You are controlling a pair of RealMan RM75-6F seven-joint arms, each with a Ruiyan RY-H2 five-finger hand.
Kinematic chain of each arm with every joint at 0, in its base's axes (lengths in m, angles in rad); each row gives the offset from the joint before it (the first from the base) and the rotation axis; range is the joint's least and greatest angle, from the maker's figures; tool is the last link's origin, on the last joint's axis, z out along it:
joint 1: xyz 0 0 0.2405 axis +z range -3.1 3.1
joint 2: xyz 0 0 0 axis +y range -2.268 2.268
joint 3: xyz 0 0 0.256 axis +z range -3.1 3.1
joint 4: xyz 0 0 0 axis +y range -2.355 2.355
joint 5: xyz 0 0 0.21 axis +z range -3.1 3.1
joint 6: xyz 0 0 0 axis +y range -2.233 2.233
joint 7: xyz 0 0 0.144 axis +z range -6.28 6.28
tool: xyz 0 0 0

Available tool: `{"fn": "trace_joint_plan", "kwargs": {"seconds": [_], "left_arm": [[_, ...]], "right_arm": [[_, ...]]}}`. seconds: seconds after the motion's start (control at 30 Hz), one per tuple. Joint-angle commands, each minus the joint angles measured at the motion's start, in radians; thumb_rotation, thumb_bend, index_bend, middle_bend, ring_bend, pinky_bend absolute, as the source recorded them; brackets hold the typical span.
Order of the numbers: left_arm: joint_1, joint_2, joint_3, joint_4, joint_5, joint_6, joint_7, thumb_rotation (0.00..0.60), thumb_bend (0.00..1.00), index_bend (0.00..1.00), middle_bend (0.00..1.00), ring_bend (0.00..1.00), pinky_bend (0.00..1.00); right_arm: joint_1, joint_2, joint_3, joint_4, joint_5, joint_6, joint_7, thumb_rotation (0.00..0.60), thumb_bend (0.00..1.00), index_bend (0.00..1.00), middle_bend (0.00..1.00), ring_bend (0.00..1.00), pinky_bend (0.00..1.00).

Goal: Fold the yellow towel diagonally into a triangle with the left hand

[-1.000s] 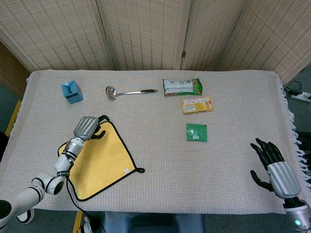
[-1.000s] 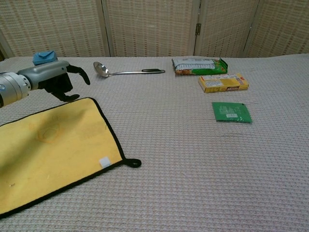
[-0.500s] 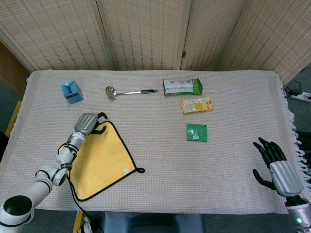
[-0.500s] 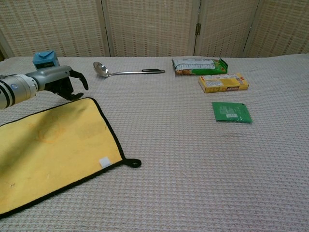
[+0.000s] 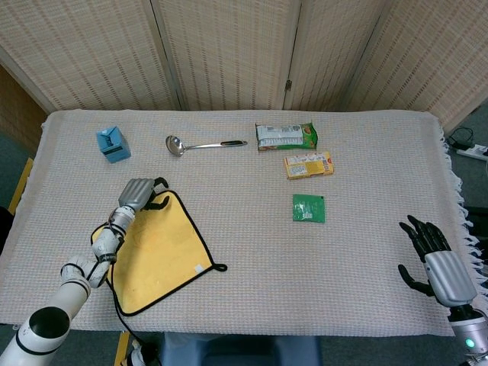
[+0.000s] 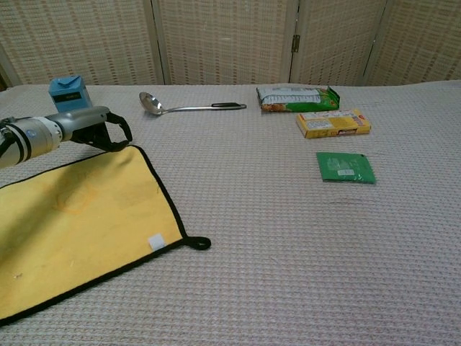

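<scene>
The yellow towel (image 5: pixel 156 252) with black trim lies flat and unfolded at the table's near left; the chest view shows the towel (image 6: pixel 79 216) with a small white tag and a loop at its right corner. My left hand (image 5: pixel 137 194) sits low at the towel's far corner, fingers curved downward just past the black edge. In the chest view the left hand (image 6: pixel 86 126) holds nothing that I can see. My right hand (image 5: pixel 431 255) hovers at the table's near right edge with its fingers spread, far from the towel.
A blue carton (image 5: pixel 113 143) stands at the far left. A metal ladle (image 5: pixel 198 144) lies beside it. Further right are a green-and-white packet (image 5: pixel 285 136), a yellow box (image 5: pixel 309 164) and a green sachet (image 5: pixel 309 208).
My left hand has sunk lower and settled at the towel's far corner. The right hand has drifted slightly toward the near right edge. The towel has not moved.
</scene>
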Motion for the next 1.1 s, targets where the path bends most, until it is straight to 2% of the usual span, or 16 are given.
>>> {"fn": "trace_joint_plan", "kwargs": {"seconds": [0.03, 0.27, 0.43, 0.67, 0.93, 1.1], "left_arm": [[-0.004, -0.013, 0.01, 0.023, 0.007, -0.008, -0.018, 0.361, 0.49, 0.36, 1.0, 1.0, 1.0], [-0.005, -0.034, 0.03, 0.074, 0.018, -0.041, -0.045, 0.393, 0.49, 0.35, 1.0, 1.0, 1.0], [-0.003, -0.044, 0.043, 0.097, 0.028, -0.044, -0.057, 0.474, 0.49, 0.35, 1.0, 1.0, 1.0], [0.001, -0.049, 0.06, 0.107, 0.043, -0.038, -0.078, 0.484, 0.49, 0.36, 1.0, 1.0, 1.0], [0.005, -0.059, 0.061, 0.119, 0.046, 0.007, -0.097, 0.488, 0.49, 0.48, 1.0, 1.0, 1.0], [0.009, -0.062, 0.062, 0.125, 0.046, 0.019, -0.092, 0.531, 0.49, 0.57, 1.0, 1.0, 1.0]], "right_arm": [[0.001, 0.0, -0.001, 0.002, 0.002, -0.005, 0.002, 0.6, 0.45, 0.0, 0.0, 0.0, 0.0], [0.001, 0.0, 0.002, 0.005, 0.007, -0.008, 0.009, 0.6, 0.45, 0.0, 0.0, 0.0, 0.0], [0.004, 0.001, 0.003, 0.007, 0.01, -0.015, 0.017, 0.6, 0.45, 0.0, 0.0, 0.0, 0.0], [0.002, 0.0, 0.006, 0.009, 0.015, -0.013, 0.018, 0.6, 0.45, 0.0, 0.0, 0.0, 0.0], [0.002, 0.001, 0.007, 0.009, 0.019, -0.017, 0.019, 0.6, 0.45, 0.0, 0.0, 0.0, 0.0], [0.001, 0.002, 0.007, 0.007, 0.019, -0.017, 0.02, 0.6, 0.45, 0.0, 0.0, 0.0, 0.0]]}}
